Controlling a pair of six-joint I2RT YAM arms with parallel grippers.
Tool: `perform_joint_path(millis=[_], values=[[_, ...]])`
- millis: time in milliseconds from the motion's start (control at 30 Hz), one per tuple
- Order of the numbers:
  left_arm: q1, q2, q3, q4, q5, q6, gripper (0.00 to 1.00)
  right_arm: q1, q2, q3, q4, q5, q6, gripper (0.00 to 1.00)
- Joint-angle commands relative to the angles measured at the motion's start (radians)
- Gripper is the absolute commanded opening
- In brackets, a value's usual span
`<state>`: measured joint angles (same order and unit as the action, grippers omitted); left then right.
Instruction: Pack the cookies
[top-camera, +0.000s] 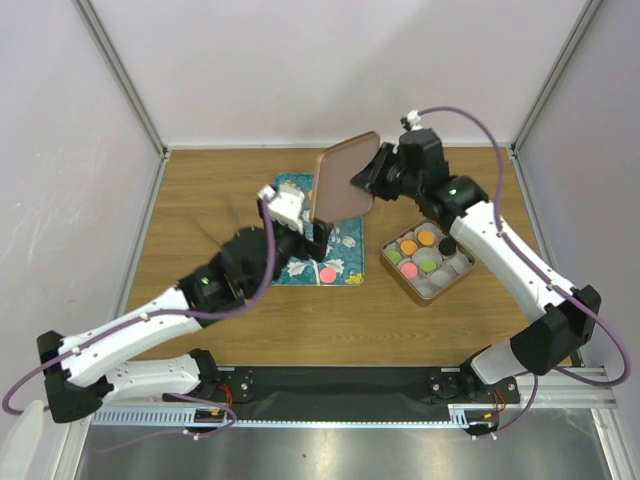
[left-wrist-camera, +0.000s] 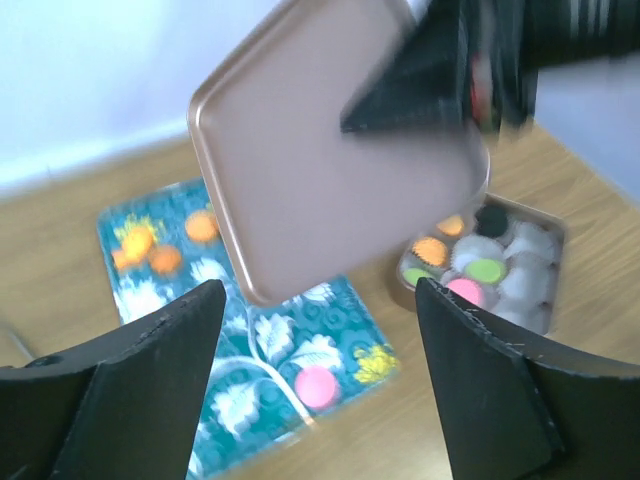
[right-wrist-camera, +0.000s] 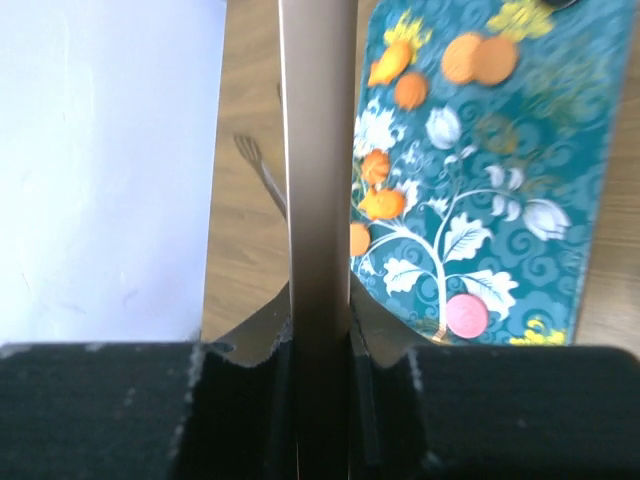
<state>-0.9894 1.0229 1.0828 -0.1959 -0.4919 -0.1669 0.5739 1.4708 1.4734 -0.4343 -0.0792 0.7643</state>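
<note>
pink cookie (left-wrist-camera: 316, 385) lies on tray (left-wrist-camera: 345, 312) below left tool (left-wrist-camera: 320, 292).

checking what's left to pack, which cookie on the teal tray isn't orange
The pink cookie, lying apart near one end of the teal tray; the other cookies on it are all orange.

No text, label, brand or number can be read anywhere; the teal tray (left-wrist-camera: 330, 345), seen between the left gripper's (left-wrist-camera: 320, 288) fingers (left-wrist-camera: 150, 400), carries only leaf and flower prints.
</note>
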Motion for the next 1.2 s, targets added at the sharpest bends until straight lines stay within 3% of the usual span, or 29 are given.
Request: perform_joint_path(millis=[0,167,267,300,800,933,1167], values=[[-0.092,-0.021,-0.156,0.503,-0.162,0.401,0.84,-0.014,-0.007,0.171,-0.217,-0.016,-0.026,0.12],[-0.144,0.052,-0.268,0.787,-0.136,0.647,0.89,-0.019,-0.01,0.267,-0.326,0.021,-0.026,0.16],[-0.196,0.074,-0.392,1.137,-0.073,0.873,0.94,-0.022,-0.007,0.311,-0.369,0.029,-0.033,0.17],[-0.213,0.103,-0.415,1.177,-0.068,0.906,0.94,-0.02,-0.006,0.315,-0.377,0.029,-0.034,0.17],[-0.246,0.408,-0.337,1.475,-0.074,1.227,0.91,-0.017,-0.026,0.291,-0.374,0.019,0.016,0.16],[-0.241,0.486,-0.302,1.624,-0.099,1.334,0.86,-0.014,-0.035,0.271,-0.376,0.019,0.023,0.16],[-0.209,0.534,-0.233,1.652,-0.132,1.341,0.72,-0.012,-0.059,0.217,-0.359,0.029,0.027,0.16]])
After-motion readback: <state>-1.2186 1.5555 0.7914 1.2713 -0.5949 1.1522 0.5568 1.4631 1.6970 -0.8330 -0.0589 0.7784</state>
